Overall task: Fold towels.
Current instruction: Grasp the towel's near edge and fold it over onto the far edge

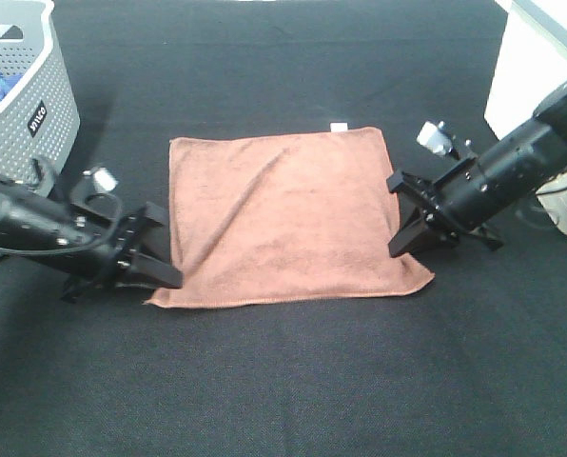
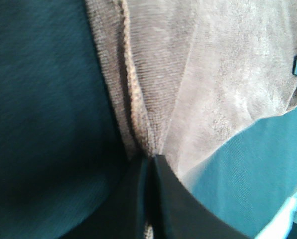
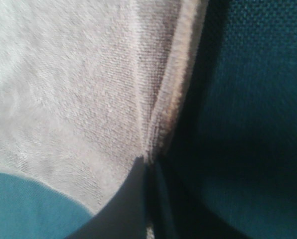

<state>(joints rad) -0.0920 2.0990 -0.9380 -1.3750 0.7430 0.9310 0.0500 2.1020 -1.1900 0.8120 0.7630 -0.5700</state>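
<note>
**Ana:** Where does the towel (image 1: 283,214) lie?

**Ben:** It lies spread flat in the middle of the black table (image 1: 283,390), one layer and roughly square, with a long diagonal crease across it. A small white label (image 1: 339,127) shows at the far edge. The grey basket (image 1: 36,105) stands well apart at the far left.

**Ana:** And the grippers?

**Ben:** The left gripper (image 1: 169,275) sits at the near left corner. Its wrist view shows the jaws closed down narrow, with the hem pinched between them. The right gripper (image 1: 402,243) holds the right side edge the same way, jaws tight on the cloth. It appears to sit a little farther from the near corner than the left one does.

**Ana:** So the step in hand is the first fold?

**Ben:** Most likely, near edge over to far edge. To do it well, both arms should rise together and only high enough for the cloth to clear itself. They should keep the held edge taut between them so that it does not sag in the middle.

**Ana:** Does the uneven grip matter?

**Ben:** It could skew the fold. The arms should carry the edge level and lay it along the far hem by the label. Neither should let go until the corners line up.
</note>
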